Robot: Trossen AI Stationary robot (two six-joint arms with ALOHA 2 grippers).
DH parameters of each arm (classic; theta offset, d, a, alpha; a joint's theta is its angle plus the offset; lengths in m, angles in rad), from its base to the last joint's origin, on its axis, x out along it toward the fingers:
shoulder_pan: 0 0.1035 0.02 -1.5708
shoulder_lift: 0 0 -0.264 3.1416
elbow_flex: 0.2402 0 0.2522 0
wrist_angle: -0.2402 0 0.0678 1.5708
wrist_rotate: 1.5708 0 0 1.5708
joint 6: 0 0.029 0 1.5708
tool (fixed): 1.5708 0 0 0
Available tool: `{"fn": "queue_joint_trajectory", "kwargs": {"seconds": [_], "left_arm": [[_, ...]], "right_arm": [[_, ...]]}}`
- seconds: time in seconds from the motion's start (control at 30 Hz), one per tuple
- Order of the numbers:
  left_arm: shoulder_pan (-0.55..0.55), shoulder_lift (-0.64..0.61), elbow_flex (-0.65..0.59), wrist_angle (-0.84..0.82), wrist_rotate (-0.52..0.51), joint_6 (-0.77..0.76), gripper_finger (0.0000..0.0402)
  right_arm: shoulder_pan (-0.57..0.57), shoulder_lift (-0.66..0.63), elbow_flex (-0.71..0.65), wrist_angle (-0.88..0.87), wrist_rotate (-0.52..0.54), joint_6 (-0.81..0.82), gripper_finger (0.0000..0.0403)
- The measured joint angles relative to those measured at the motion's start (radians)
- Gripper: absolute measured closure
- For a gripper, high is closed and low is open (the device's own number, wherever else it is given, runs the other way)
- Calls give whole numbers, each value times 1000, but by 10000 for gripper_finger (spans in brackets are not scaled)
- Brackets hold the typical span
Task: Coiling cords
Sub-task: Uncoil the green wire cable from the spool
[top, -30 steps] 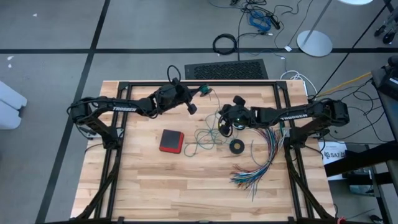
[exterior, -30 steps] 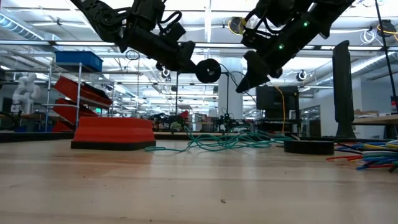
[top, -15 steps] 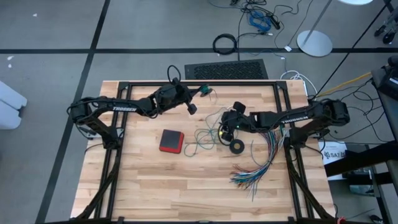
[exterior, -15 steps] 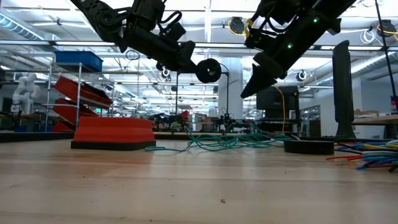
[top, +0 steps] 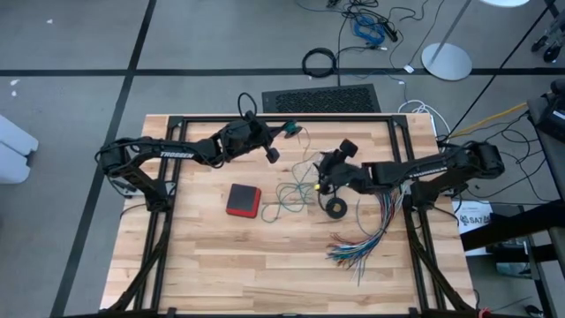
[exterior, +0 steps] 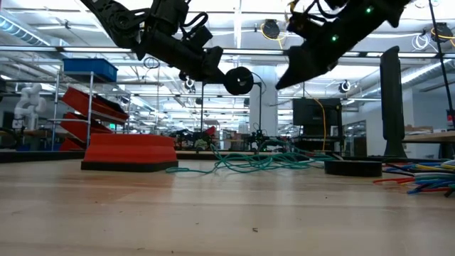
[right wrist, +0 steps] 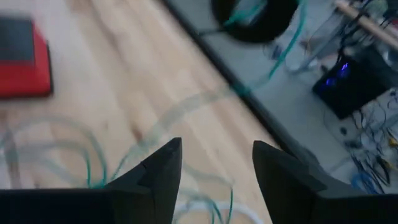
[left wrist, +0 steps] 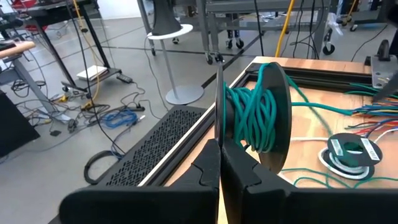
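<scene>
While the left gripper [left wrist: 219,163] stays shut beside a spool [left wrist: 268,118] wound with teal cord [top: 287,196], the right gripper [right wrist: 214,163] hangs part open and empty above the loose loops; next it likely needs a fresh grip on slack.

Both arms are dark, near-black, built of slim boxy links joined by rounded joint housings. White block lettering runs along the forearm of each, seen from above. Thin black cables loop over the wrist of the left arm. Small green lights glow on the underside of the right arm in the low view. Each arm ends in two matte black fingers [right wrist: 155,177], flat-sided and tapering to blunt tips.
</scene>
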Motion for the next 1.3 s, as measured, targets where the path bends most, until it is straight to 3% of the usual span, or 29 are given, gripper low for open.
{"fn": "queue_joint_trajectory", "kwargs": {"seconds": [0.4,0.87,1.3], "left_arm": [[0,0,0,0,20,-25,402],[0,0,0,3,37,-26,402],[-9,0,0,-10,41,-26,402]], "right_arm": [[-243,-44,-260,640,-245,-119,227],[-390,1,-260,697,-544,-127,227],[-398,127,-158,733,-506,-178,228]]}}
